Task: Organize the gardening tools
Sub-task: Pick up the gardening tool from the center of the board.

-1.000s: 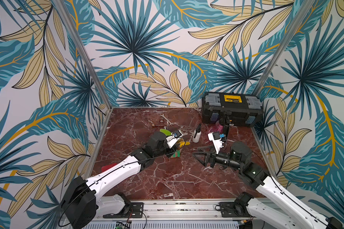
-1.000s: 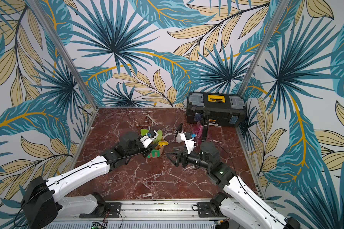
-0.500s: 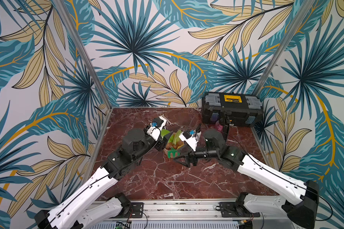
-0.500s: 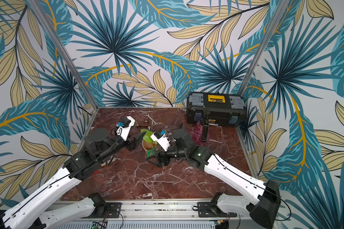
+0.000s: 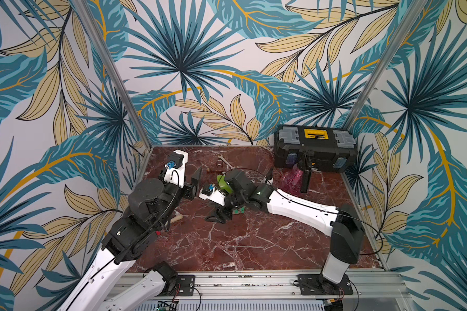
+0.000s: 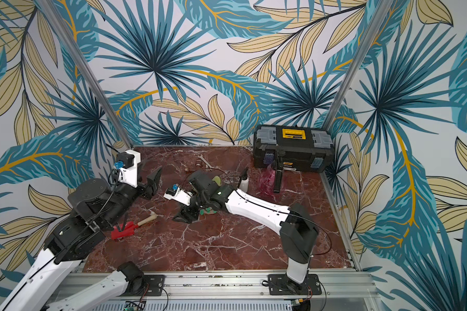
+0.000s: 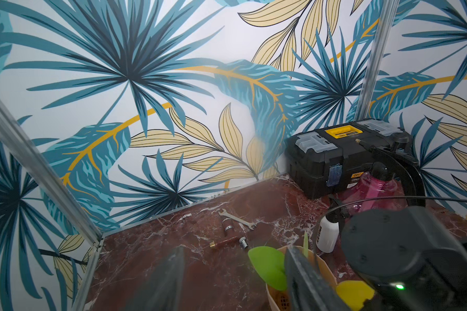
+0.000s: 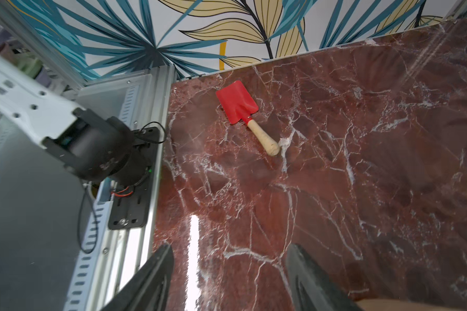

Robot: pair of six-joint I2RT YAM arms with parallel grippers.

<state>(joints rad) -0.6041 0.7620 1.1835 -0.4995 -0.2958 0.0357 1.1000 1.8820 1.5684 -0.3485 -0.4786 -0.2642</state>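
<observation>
Jaws stand apart and empty on left gripper (image 7: pixel 232 257) and right gripper (image 8: pixel 229 250). Pink bottle (image 6: pixel 267 179) sits just beside toolbox (image 6: pixel 291 150), white bottle (image 6: pixel 244 184) near it, red shovel (image 6: pixel 122 231) well apart from it, flat on the table (image 6: pixel 227 242).

Toolbox (image 5: pixel 315 150) rear R; bottles (image 6: pixel 267 179) before it; shovel (image 6: pixel 119 233) front L.

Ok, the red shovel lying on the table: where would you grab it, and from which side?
Take the red shovel by its wooden handle, from straight above, jaws across it. It lies flat on the marble table: the blade looks thin and flush, while the round handle has bare table on both sides.
</observation>
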